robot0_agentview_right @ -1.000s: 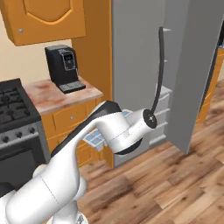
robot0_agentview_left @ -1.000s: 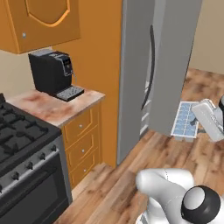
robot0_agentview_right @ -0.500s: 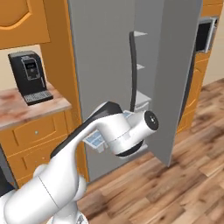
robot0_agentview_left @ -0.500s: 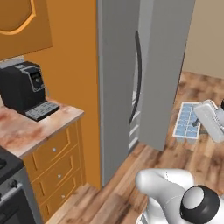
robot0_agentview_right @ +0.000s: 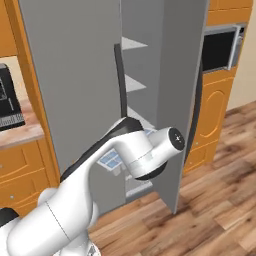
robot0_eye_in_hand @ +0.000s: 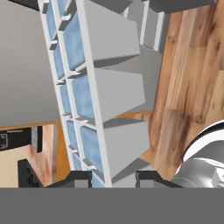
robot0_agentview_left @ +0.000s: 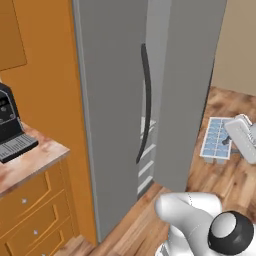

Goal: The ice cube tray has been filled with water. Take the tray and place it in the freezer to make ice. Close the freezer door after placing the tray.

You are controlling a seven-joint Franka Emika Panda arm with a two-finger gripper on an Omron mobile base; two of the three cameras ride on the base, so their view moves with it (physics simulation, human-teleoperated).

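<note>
The ice cube tray (robot0_agentview_left: 215, 137), pale blue with a white rim and a grid of cells, hangs above the wood floor to the right of the freezer (robot0_agentview_left: 115, 100). My gripper (robot0_agentview_left: 230, 141) is shut on its right edge. In the hand view the tray (robot0_eye_in_hand: 83, 96) runs up from between my gripper (robot0_eye_in_hand: 113, 177), tilted on edge, with both dark tips against it. The freezer door (robot0_agentview_right: 180, 95) stands swung open, and pale shelves (robot0_agentview_right: 135, 82) show inside. From the right base view my arm hides most of the tray (robot0_agentview_right: 110, 161).
A black coffee machine (robot0_agentview_left: 7, 125) stands on the marbled counter (robot0_agentview_left: 30, 162) left of the freezer, above orange drawers (robot0_agentview_left: 35, 210). A built-in microwave (robot0_agentview_right: 220, 47) sits in orange cabinets right of the open door. Wood floor (robot0_agentview_right: 215, 200) lies in front.
The whole picture has shifted: the base has moved, so the stove left the view and the freezer now stands nearer and central. The tray has stayed in my gripper.
</note>
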